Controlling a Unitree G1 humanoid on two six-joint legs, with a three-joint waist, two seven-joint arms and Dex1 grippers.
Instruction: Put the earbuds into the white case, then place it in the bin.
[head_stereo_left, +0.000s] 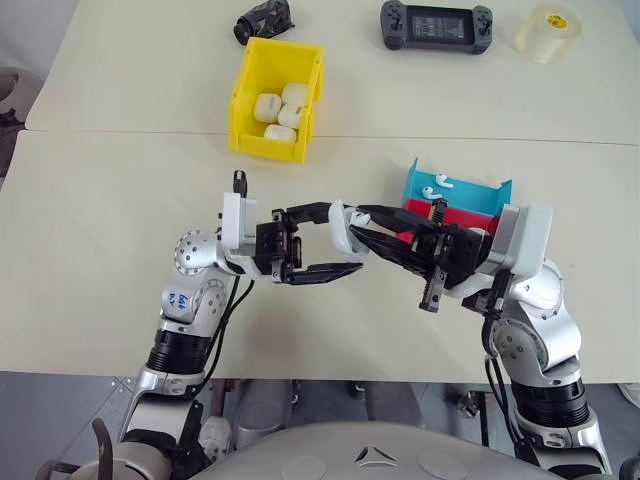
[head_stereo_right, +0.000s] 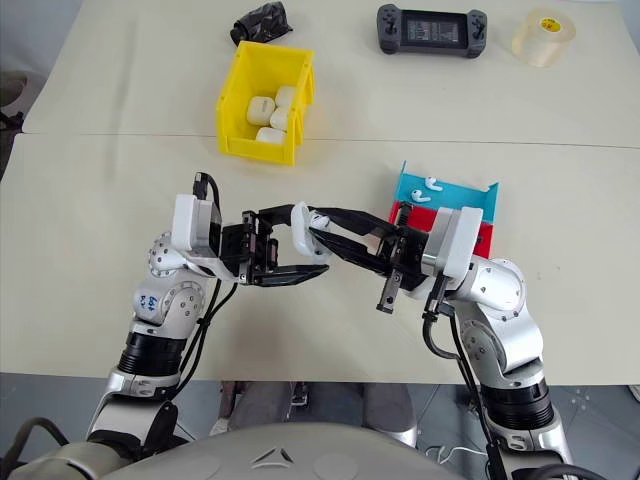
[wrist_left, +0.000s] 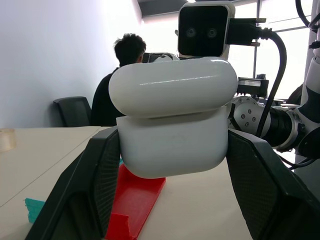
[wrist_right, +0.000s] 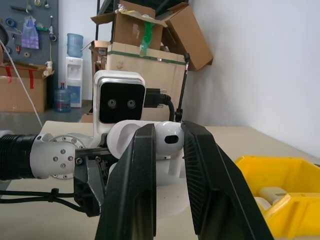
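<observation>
i have the white case (head_stereo_left: 341, 226) above the bench (head_stereo_left: 120, 180) at centre, the left gripper (head_stereo_left: 335, 240) with its jaws clamped on the body, long axis running across between the fingers, hinged lid swung up; the right gripper (head_stereo_left: 368, 228) comes in from 3 o'clock with its jaws pinched on an earbud (wrist_right: 169, 141) right at the case. the yellow bin (head_stereo_left: 240, 105) sits at 11 o'clock with more white cases (head_stereo_left: 280, 108) inside, blue tray (head_stereo_left: 415, 183) and red tray (head_stereo_left: 462, 218) at 2 o'clock. the pale bench carries a handheld console (head_stereo_left: 436, 25) and tape roll (head_stereo_left: 546, 32) at the far edge; cardboard boxes (wrist_right: 145, 45) and a seated person (wrist_left: 117, 80) are behind.
</observation>
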